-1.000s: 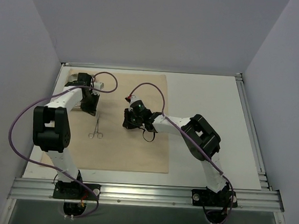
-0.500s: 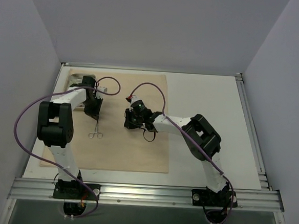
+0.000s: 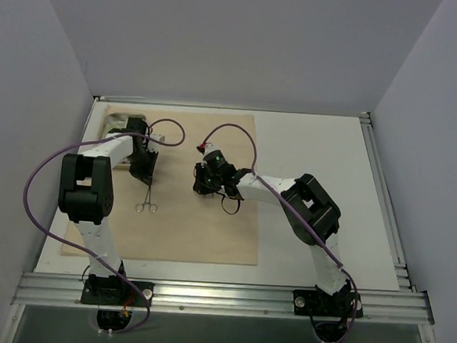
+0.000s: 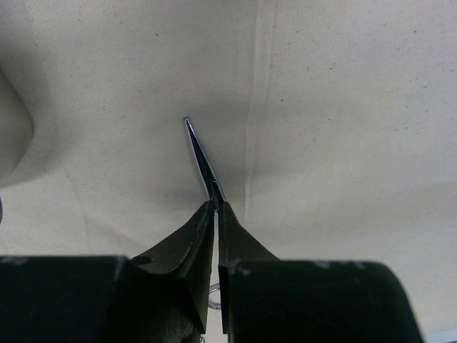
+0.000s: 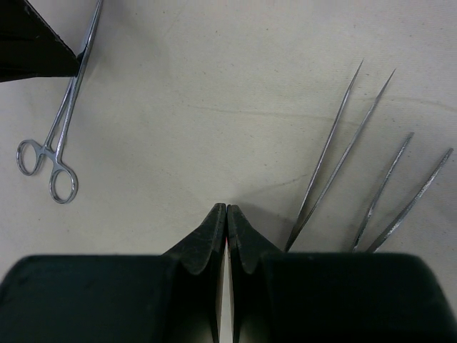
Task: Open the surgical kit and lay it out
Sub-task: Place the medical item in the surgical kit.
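Two hands mid-cloth [image 3: 201, 224], left hand [image 4: 216, 214] pinching forceps [image 3: 147, 197], right hand [image 5: 226, 218] closed, empty.

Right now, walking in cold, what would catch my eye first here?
Probably the two arms bent over a beige cloth on the table. The left gripper pinches a steel scissor-like clamp by its middle, left of centre. The right gripper, shut and empty, hovers beside two tweezers lying on the cloth.

Steel instrument [image 4: 206, 166] between closed jaws
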{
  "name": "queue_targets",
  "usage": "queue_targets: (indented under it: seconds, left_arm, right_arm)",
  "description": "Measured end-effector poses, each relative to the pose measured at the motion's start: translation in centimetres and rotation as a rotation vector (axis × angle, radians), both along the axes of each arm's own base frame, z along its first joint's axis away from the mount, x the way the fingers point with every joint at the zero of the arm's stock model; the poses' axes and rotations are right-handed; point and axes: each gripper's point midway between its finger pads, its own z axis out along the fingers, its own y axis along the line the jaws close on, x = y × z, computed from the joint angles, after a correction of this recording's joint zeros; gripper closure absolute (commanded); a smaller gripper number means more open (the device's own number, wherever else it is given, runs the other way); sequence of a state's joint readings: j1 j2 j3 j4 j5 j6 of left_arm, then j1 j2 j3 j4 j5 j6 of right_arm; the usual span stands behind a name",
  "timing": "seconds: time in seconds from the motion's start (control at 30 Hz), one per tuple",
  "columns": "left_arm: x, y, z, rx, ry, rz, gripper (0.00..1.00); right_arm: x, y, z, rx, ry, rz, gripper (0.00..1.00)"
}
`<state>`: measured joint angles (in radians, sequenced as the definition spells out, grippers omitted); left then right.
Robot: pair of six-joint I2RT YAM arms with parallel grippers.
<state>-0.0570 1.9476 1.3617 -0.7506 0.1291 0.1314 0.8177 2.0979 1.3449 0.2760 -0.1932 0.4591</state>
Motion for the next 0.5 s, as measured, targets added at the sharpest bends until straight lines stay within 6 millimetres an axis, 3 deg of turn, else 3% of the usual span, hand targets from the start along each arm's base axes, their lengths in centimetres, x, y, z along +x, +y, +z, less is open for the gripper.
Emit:
queue_targets:
  seconds: [0.3,0.43,0.5]
  left_arm:
    - [0.1,-0.2,0.6,-0.009,0.004,-0.002,0.84]
    - [1.0,-0.3,2.9,-0.016,-0.037,-0.004,0.82]
    - [1.8,-0.4,5.3,-0.023,-0.091,-0.007,0.81]
  right_arm:
    - [0.2,-0.1,1.7,0.014,-0.022,-0.005,1.0]
    - [0.3,-0.1,3.4,0.025,-0.048,-0.003,1.0]
    - [0.5,0.0,4.8,0.039,-0.066,-0.002,1.0]
